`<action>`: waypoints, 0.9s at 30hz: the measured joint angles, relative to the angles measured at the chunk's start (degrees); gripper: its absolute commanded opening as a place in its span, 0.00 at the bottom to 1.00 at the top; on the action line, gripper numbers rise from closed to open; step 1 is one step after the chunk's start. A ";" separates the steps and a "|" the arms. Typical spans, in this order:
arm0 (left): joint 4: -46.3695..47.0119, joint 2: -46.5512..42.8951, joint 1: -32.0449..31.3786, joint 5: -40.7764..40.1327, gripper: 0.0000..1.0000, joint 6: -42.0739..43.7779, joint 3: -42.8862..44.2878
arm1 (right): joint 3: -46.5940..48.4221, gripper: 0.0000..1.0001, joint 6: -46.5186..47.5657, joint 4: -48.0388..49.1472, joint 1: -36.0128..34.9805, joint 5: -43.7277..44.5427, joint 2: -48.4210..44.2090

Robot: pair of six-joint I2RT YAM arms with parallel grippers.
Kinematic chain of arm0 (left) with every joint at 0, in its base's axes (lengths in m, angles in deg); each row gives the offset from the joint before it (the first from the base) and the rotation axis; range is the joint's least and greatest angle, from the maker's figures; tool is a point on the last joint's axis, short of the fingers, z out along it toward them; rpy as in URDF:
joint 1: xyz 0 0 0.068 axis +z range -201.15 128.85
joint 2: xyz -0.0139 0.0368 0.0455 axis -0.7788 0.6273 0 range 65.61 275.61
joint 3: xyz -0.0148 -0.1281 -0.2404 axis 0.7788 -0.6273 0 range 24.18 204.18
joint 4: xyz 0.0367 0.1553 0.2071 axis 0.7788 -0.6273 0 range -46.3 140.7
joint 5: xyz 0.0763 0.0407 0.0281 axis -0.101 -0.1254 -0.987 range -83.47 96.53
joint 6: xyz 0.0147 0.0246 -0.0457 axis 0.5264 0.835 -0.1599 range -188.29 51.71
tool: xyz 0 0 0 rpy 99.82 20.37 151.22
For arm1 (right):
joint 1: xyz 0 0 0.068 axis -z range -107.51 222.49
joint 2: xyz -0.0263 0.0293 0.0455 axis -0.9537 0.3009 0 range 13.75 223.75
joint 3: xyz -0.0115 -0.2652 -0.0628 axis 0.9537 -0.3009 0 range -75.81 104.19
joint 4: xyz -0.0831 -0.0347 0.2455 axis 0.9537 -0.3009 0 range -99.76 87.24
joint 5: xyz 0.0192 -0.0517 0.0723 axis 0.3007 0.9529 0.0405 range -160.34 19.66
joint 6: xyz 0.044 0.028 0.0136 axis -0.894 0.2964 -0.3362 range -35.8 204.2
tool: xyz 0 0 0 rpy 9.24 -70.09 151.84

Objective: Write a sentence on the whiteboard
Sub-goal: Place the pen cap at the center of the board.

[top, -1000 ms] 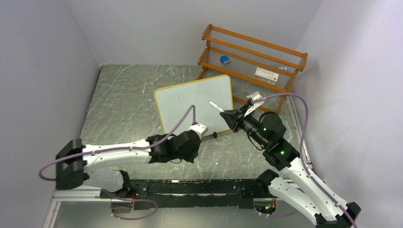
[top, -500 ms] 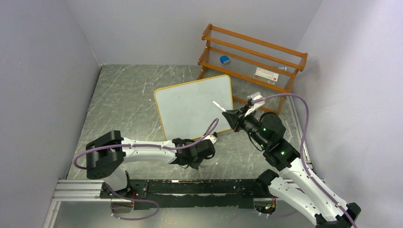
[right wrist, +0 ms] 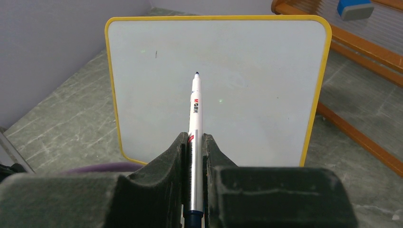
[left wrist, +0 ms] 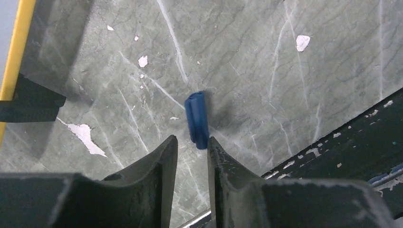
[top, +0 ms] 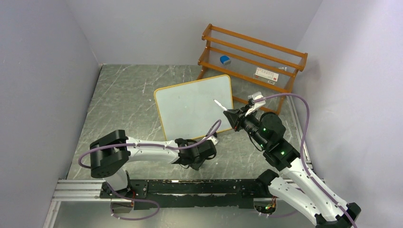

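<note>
Marbled bench (top: 123, 109) carries the whiteboard (top: 190, 107). Right claw (right wrist: 195, 140) grips a marker (right wrist: 195, 107); left claw (left wrist: 191, 142) stands slightly parted beside a blue cap (left wrist: 196, 116).

We see the whiteboard (top: 192, 107) as a rectangular white panel with rounded corners and a thin yellow-orange frame. It is propped on small black clip feet (left wrist: 28, 102) near the middle of the grey marbled table (top: 123, 109), just in front of the wooden rack (top: 252, 57). In the top view it sits turned slightly askew, and its plain white surface carries one tiny dark mark (right wrist: 156, 54) toward the upper left.
</note>
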 measured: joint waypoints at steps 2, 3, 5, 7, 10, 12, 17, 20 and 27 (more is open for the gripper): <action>-0.24 -0.48 0.13 -0.02 0.43 0.13 0.04 | 0.00 0.00 0.15 -0.13 0.00 0.02 0.00; -0.59 -0.90 0.31 -0.02 0.46 0.24 0.26 | 0.00 0.00 0.22 -0.20 0.00 0.04 0.00; -0.83 -2.14 0.83 0.02 0.56 0.55 0.87 | 0.00 0.00 0.35 -0.33 0.00 0.15 0.00; -0.83 -4.28 1.81 0.20 0.62 1.07 1.31 | 0.00 0.00 0.44 -0.33 0.00 0.22 0.04; -0.74 -8.72 4.33 0.37 0.69 1.79 1.75 | 0.02 0.00 0.63 -0.35 0.00 0.20 0.42; -0.70 -11.56 6.10 0.39 0.72 2.51 2.19 | 0.02 0.00 0.70 -0.37 0.00 0.17 0.94; 0.09 -17.29 11.56 2.40 0.90 5.09 3.76 | 0.59 0.00 0.81 -1.09 -0.02 -0.07 2.12; 0.24 -20.74 15.47 4.70 0.98 6.95 3.96 | 1.20 0.00 0.96 -1.31 -0.02 -0.22 2.51; 0.63 -27.54 28.41 10.69 0.95 11.10 6.10 | 1.64 0.00 1.20 -1.68 -0.02 -0.46 3.13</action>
